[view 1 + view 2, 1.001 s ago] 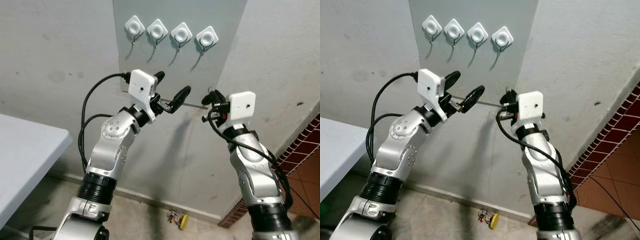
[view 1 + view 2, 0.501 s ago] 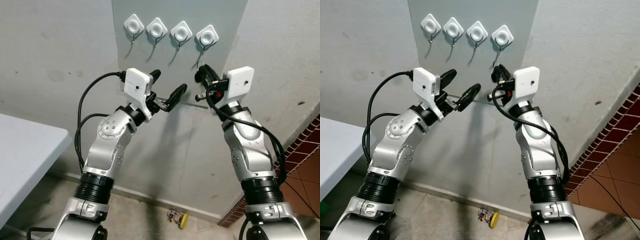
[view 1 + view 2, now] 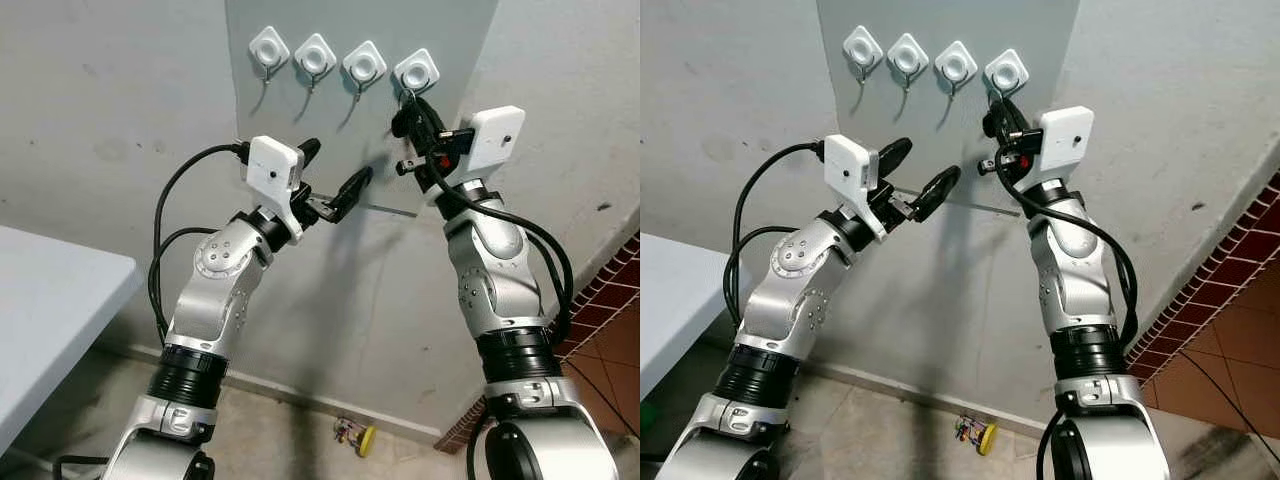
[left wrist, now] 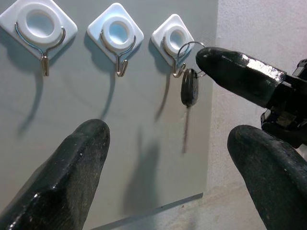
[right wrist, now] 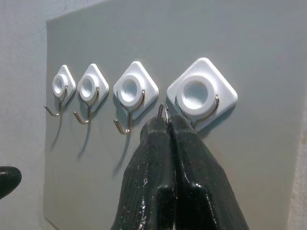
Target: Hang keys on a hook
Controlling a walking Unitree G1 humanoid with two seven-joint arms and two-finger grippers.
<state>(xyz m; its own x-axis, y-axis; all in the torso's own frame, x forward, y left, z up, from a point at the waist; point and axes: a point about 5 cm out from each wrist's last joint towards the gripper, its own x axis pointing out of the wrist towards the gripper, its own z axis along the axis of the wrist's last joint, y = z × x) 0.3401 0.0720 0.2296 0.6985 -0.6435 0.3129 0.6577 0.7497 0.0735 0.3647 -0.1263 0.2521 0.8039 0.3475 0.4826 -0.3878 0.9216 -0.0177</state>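
Four white diamond-shaped hooks sit in a row on a grey wall panel (image 3: 300, 250). My right gripper (image 3: 405, 106) is raised just below the rightmost hook (image 3: 415, 70). It is shut on the wire key ring (image 5: 163, 109). The ring (image 4: 189, 48) touches that hook's metal wire, and whether it is hung over it I cannot tell. A black-headed key (image 4: 190, 88) dangles under the ring. My left gripper (image 3: 337, 162) is open and holds nothing. It is lower and to the left, pointing at the panel.
A grey table (image 3: 50, 300) juts in at the lower left. On the floor by the wall lies a small yellow object (image 3: 357, 437). Red brick tiling (image 3: 610, 290) runs along the lower right. The three other hooks, such as the leftmost (image 3: 268, 47), carry nothing.
My right gripper has risen with the key from mid-panel height to the rightmost hook. The left arm has barely shifted.
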